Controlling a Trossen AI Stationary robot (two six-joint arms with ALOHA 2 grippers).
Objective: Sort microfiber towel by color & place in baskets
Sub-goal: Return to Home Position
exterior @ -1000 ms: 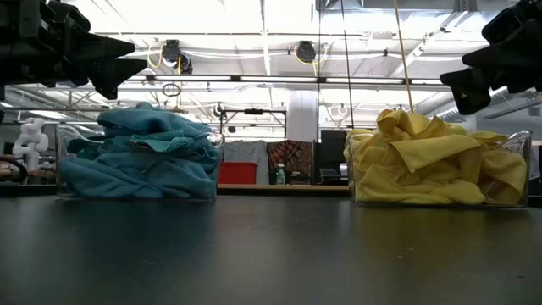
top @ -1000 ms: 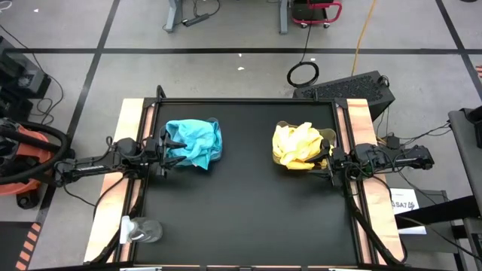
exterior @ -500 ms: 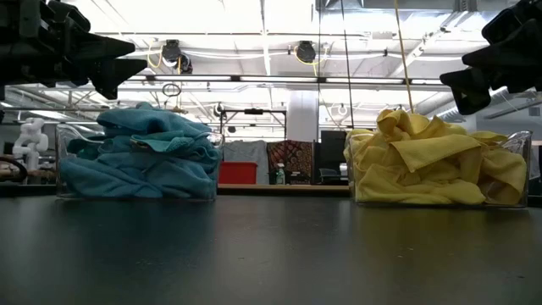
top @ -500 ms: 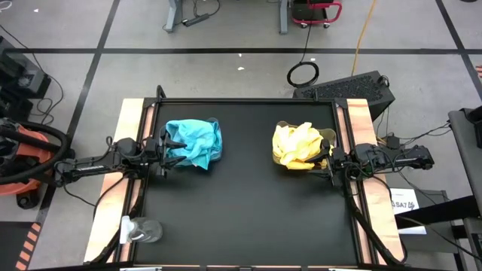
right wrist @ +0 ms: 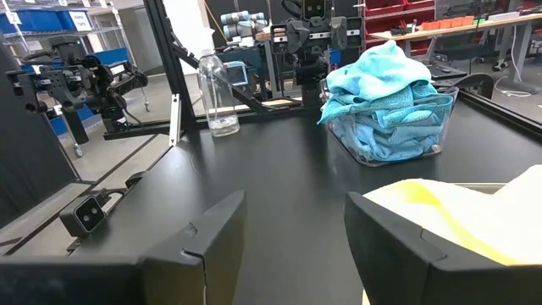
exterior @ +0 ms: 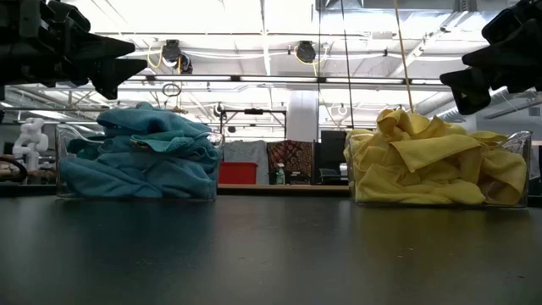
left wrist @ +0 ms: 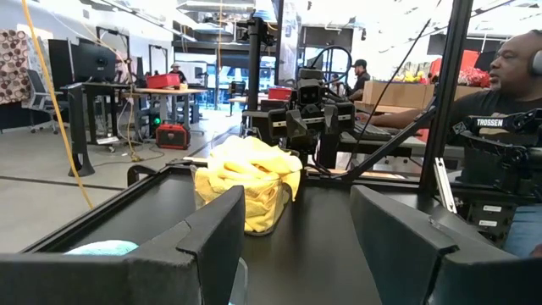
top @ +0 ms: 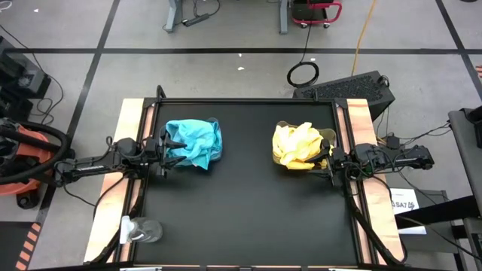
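A heap of teal-blue microfiber towels (top: 194,141) fills the clear basket (exterior: 135,196) on the table's left side and rises above its rim. A heap of yellow towels (top: 299,145) fills the clear basket (exterior: 440,200) on the right side in the same way. My left gripper (top: 163,144) hangs open, level, above the table's left edge beside the blue heap. My right gripper (top: 330,160) hangs open, level, above the right edge beside the yellow heap. Nothing lies between either pair of fingers.
A clear plastic bottle (top: 141,229) stands near the table's front left corner. The black table top (top: 248,196) between and in front of the baskets is bare. A person (left wrist: 508,93) sits beyond the right side of the table.
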